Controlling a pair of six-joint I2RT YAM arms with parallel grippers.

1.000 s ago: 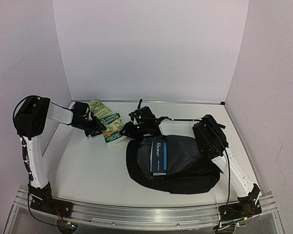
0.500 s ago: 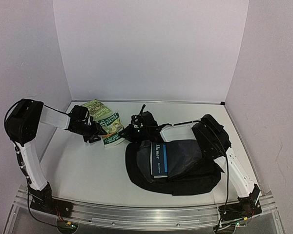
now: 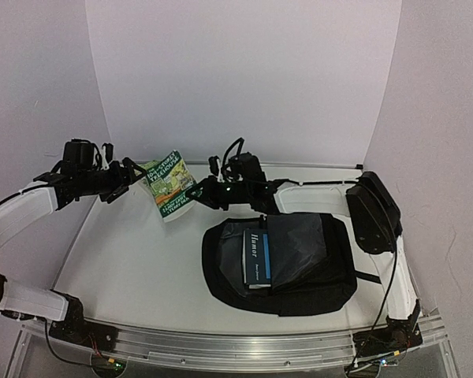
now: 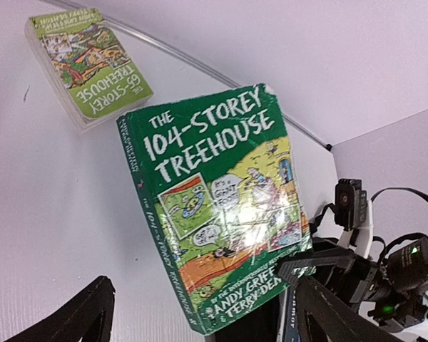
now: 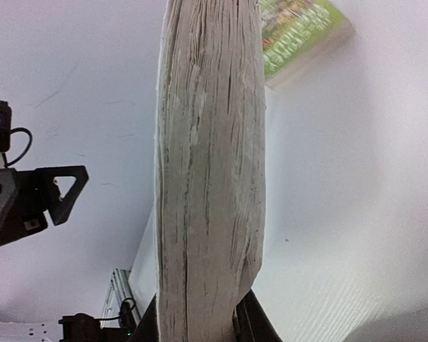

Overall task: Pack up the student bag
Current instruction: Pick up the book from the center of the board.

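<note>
Step in hand, as I read it: get the 104-Storey book (image 4: 214,214) into the student bag (image 3: 315,276). The right fingers (image 5: 255,328) are clamped on it at a lower corner, one on each cover with the page edge facing the wrist cam. It hangs in the air above the far-left part of the desk (image 3: 134,260). The left fingers (image 4: 78,313) are spread wide, just short of the book and not touching it, so the right arm alone carries the weight.

The bag lies flat on the desk, right of centre, in front of the right arm's base. Its grey flap is open and the mouth seems to face left.

How I'd do it well:
- Pull the left arm back first, w/o brushing the cover.
- A corner grip means the book could pivot, so I'd move slowly w/ no quick wrist turns.
- Bring it over the bag low, line it up w/ the Humor book (image 3: 258,253), then slide it in under the flap.
- The fabric is soft and prob. sags, so the left arm may need to lift the flap.
- Let go only once the book is well inside.

Count:
- Books: 3. One is held, one is partly in the bag, and one, the 65-Storey book (image 4: 85,64), lies flat on the desk near the back wall.
- Bags: 1.
- Arms: 2.
</note>
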